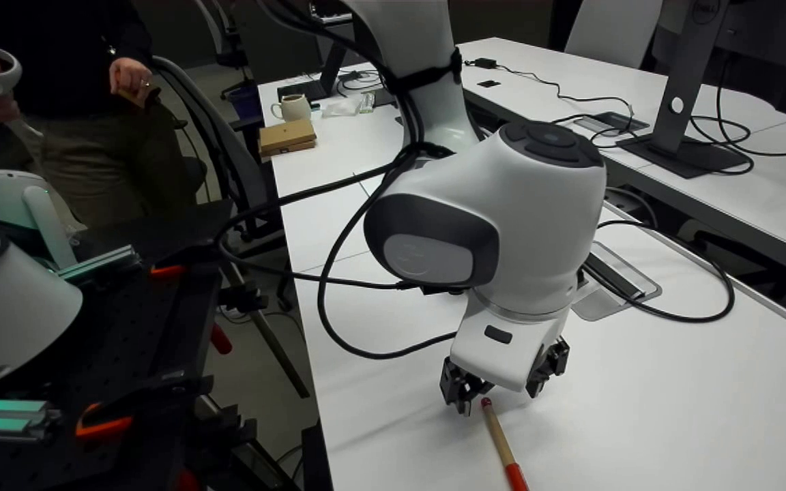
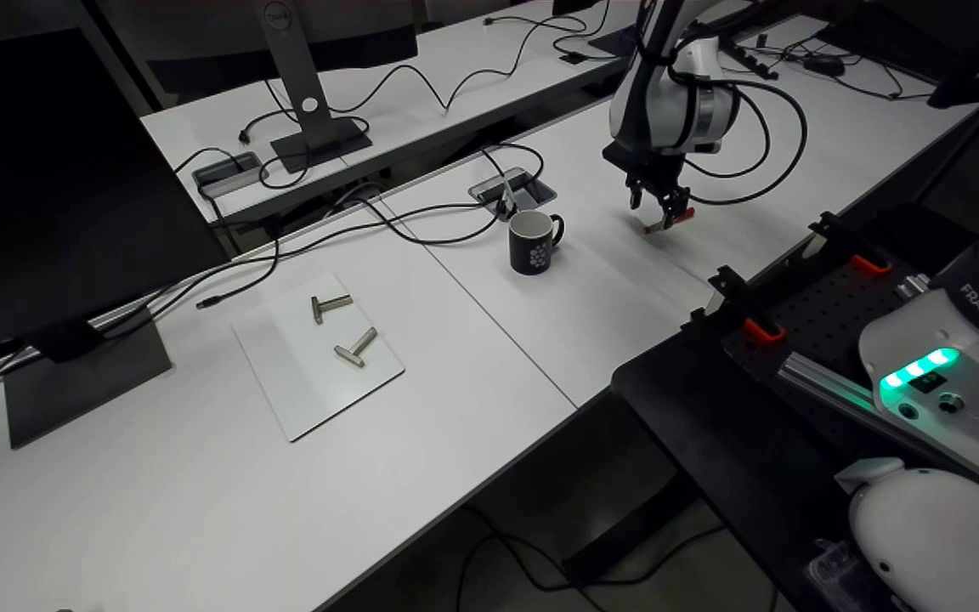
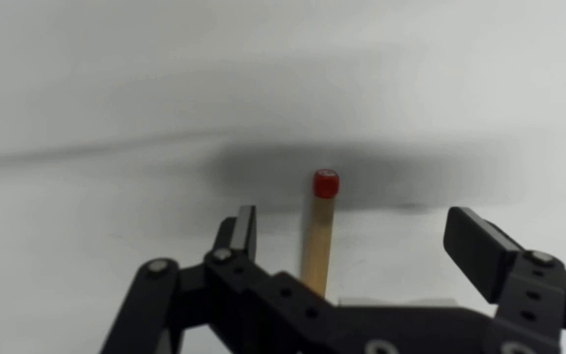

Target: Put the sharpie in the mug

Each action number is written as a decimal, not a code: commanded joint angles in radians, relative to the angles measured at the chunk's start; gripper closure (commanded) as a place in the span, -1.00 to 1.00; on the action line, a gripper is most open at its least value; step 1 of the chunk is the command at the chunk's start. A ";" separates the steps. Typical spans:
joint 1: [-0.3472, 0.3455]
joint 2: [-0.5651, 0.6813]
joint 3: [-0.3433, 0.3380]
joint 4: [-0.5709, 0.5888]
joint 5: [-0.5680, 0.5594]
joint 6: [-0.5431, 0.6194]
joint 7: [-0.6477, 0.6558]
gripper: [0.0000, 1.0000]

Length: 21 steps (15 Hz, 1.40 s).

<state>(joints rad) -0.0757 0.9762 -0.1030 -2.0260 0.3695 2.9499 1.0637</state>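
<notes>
The sharpie lies on the white table, with a tan body and red ends. It shows in both exterior views (image 1: 500, 436) (image 2: 683, 215) and in the wrist view (image 3: 321, 236), where its lower part is hidden behind the gripper. My gripper (image 1: 500, 400) is open and low over the table at the sharpie. In the wrist view the gripper (image 3: 354, 236) has the tan body between its spread fingers, nearer the left finger and touching neither. The small black mug (image 2: 532, 248) stands upright on the table with its handle toward the arm. It is out of view in the wrist view.
A grey cable box (image 2: 513, 189) is set in the table behind the mug, with black cables (image 2: 447, 240) running past it. A white board (image 2: 319, 365) holds metal pieces. A cream mug (image 1: 294, 108) and cardboard boxes (image 1: 287, 135) stand far back.
</notes>
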 commanded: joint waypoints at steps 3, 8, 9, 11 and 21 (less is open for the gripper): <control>-0.149 -0.031 0.115 -0.026 0.045 0.003 -0.133 -1.00; -0.236 -0.022 0.170 -0.017 0.093 -0.009 -0.224 -1.00; -0.240 -0.021 0.170 -0.016 0.101 -0.010 -0.234 -1.00; -0.217 -0.019 0.152 -0.018 0.111 -0.004 -0.239 -1.00; -0.056 0.012 0.031 -0.004 0.104 -0.006 -0.169 -1.00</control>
<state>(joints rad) -0.1671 0.9764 -0.0407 -2.0382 0.4498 2.9504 0.8797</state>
